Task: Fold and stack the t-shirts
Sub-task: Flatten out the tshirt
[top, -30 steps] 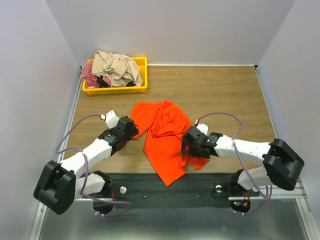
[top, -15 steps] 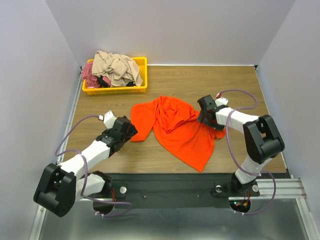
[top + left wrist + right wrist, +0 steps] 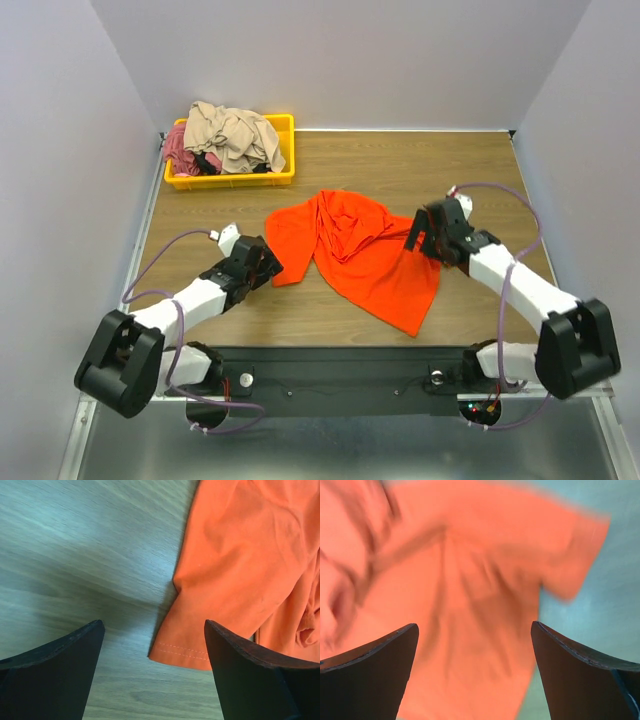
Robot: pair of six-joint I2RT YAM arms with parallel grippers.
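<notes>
The orange-red t-shirt point(image 3: 365, 260) lies crumpled and partly spread on the wooden table point(image 3: 450, 170). Its left sleeve hem point(image 3: 181, 651) points toward my left gripper point(image 3: 264, 262). That gripper point(image 3: 152, 630) is open, its fingers point(image 3: 55, 670) straddling bare wood and the corner of the sleeve. My right gripper point(image 3: 428, 234) hovers open at the shirt's right edge. In the right wrist view the blurred orange cloth point(image 3: 455, 595) fills the space under the right gripper point(image 3: 474, 627), and nothing is pinched. A beige t-shirt point(image 3: 235, 135) and a pink one point(image 3: 178, 150) are heaped at the back left.
The beige and pink shirts sit in a yellow plastic tray point(image 3: 287, 150) at the table's back left corner. Grey walls close in the table on three sides. Both arm bases stand on the black rail point(image 3: 340, 375) at the near edge.
My right arm swung from the near middle out to the right, and the orange shirt shifted right and spread flatter. My left gripper edged toward the sleeve corner.
</notes>
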